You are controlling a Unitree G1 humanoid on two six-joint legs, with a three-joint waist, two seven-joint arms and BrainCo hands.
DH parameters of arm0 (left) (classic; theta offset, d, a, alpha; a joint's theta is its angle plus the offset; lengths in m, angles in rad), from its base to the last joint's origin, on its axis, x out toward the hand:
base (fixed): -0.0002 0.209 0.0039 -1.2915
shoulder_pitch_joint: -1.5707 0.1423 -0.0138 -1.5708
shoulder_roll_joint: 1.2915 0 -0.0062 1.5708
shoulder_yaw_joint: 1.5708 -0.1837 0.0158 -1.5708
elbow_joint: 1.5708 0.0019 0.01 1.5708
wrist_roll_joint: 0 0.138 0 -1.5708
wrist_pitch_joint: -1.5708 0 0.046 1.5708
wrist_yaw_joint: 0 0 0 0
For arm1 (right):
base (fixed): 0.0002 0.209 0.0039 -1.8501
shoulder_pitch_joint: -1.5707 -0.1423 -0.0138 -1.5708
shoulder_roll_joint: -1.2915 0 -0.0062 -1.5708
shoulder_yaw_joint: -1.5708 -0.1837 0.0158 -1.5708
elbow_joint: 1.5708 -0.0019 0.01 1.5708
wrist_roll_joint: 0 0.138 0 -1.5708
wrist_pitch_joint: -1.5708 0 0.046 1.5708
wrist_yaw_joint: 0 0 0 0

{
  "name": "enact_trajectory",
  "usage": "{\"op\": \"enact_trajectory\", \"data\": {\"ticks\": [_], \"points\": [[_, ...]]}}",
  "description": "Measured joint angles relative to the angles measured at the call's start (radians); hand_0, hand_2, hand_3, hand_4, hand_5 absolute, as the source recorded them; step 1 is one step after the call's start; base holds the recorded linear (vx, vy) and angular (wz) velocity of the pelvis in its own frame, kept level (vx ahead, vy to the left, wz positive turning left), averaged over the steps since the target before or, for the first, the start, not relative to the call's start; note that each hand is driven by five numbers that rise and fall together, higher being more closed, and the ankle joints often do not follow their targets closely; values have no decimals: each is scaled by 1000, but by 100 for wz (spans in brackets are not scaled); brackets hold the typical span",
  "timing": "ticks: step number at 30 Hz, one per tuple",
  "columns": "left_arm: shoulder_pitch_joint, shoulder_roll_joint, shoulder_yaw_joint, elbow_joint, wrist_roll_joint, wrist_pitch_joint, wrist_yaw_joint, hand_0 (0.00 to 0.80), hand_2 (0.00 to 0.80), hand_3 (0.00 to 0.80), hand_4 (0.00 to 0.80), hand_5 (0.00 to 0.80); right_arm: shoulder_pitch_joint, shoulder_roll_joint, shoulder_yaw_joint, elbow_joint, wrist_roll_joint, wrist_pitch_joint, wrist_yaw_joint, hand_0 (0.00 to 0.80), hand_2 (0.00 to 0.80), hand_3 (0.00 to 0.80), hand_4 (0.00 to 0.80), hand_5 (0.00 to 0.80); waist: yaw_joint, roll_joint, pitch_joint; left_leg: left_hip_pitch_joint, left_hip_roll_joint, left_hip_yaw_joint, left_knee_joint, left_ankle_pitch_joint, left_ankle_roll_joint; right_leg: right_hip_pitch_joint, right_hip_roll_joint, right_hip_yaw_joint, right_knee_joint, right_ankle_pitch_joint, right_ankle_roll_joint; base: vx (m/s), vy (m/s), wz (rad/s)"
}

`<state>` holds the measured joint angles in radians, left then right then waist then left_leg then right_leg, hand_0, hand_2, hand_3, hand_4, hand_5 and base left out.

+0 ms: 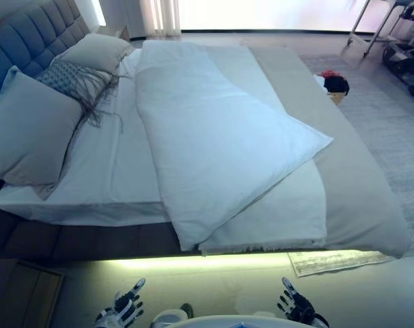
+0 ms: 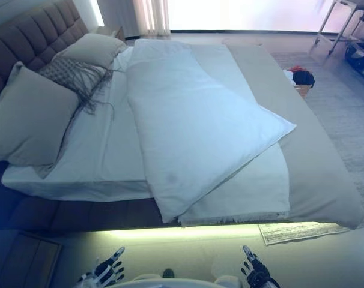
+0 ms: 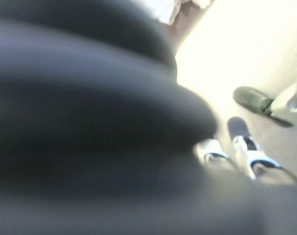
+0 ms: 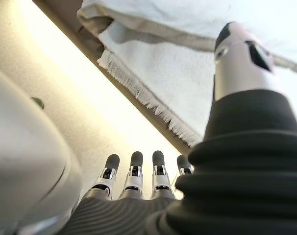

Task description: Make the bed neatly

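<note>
A bed (image 1: 84,205) stands before me with a white sheet. A white duvet (image 1: 214,137) lies folded over on itself, its corner turned back across a white fringed blanket (image 1: 282,219) and a beige cover (image 1: 357,191). Grey pillows (image 1: 29,130) and a fringed cushion (image 1: 74,78) lie at the headboard on the left. My left hand (image 1: 121,307) and right hand (image 1: 296,306) hang low in front of the bed's near edge, both open and empty. The right wrist view shows straight fingers (image 4: 134,171) below the blanket's fringe (image 4: 148,98).
A grey padded headboard (image 1: 29,34) is at the far left. A dark and red item (image 1: 333,82) lies by the bed's far right side. A grey rug (image 1: 391,130) covers the floor on the right. A wooden bedside unit (image 1: 22,294) is at the lower left.
</note>
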<state>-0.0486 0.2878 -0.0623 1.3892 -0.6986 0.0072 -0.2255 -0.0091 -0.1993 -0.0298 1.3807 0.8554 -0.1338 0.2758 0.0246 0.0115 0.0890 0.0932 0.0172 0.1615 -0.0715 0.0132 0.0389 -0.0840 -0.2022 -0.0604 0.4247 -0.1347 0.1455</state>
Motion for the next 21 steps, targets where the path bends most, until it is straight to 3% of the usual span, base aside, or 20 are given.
{"op": "enact_trajectory", "data": {"ticks": [2,4,5,7,8,11,14,15,16,20,21], "points": [[3,-11,1,1,-1,0,-1,0,0,0,0,0,4,-15,5,-6,18,0,17,0,0,0,0,0,-24,4,9,-1,7,3,-14,-1,-4,-69,38,-39,-215,32,1,196,-184,-9],[-2,-27,1,5,0,0,-3,0,0,0,0,0,7,-19,7,-7,34,0,25,0,0,0,0,0,-58,-4,29,2,5,-6,-21,-7,-12,-123,39,-55,-370,122,20,227,-152,11],[4,-32,3,4,0,0,-6,0,0,0,0,0,9,-14,7,-8,34,1,25,0,0,0,0,0,-69,-14,35,2,4,-6,-21,-15,-23,-157,38,-69,-398,154,22,261,-168,10],[17,-38,4,0,-1,0,-12,0,0,0,0,0,27,-7,8,-7,33,1,24,0,0,0,0,0,-78,-31,36,25,4,-16,-19,-31,-49,-178,32,-104,-353,153,20,253,-149,33],[27,-44,4,-6,-1,-6,-14,0,0,0,0,0,33,-8,9,-7,30,2,22,0,0,0,0,0,-81,-39,33,44,13,-31,-11,-45,-70,-162,35,-113,-324,177,-12,243,-121,60],[36,-82,6,-9,-1,-3,-11,0,0,0,0,0,20,-27,10,-32,31,-1,18,0,0,0,0,0,-87,13,41,47,83,-22,78,-90,-94,-113,87,-145,-315,193,-40,265,-119,52],[45,-87,7,-3,-2,-19,-7,0,0,0,0,0,-12,-33,12,-50,32,-3,18,0,0,0,0,0,-62,-16,55,-13,95,-7,337,-88,-125,-21,90,-152,-358,210,-135,152,10,20],[44,-87,8,-6,-2,-23,-8,0,0,0,0,0,-23,-40,20,-60,32,-10,18,0,0,0,0,0,-51,-19,54,-56,96,-22,415,-94,-135,-2,89,-151,-376,214,-155,208,220,-12],[44,-90,7,-8,-3,-24,-9,0,0,0,0,0,-39,-52,35,-62,31,-14,22,0,0,0,0,0,-37,-19,54,-73,97,-29,436,-103,-138,10,89,-151,-391,215,-156,219,343,-19],[44,-90,1,-7,-5,-23,-2,0,0,0,0,0,-88,-53,56,-77,30,-15,44,0,0,0,0,0,-33,-24,57,-72,104,-25,195,-93,-134,0,97,-153,-417,212,-152,105,320,-18],[39,-94,0,-7,-5,-23,1,0,0,0,0,0,-98,-52,67,-73,33,-16,45,0,0,0,0,0,-22,-10,58,-81,106,-27,142,-91,-127,-3,111,-159,-442,189,-116,-32,248,-37]]}}
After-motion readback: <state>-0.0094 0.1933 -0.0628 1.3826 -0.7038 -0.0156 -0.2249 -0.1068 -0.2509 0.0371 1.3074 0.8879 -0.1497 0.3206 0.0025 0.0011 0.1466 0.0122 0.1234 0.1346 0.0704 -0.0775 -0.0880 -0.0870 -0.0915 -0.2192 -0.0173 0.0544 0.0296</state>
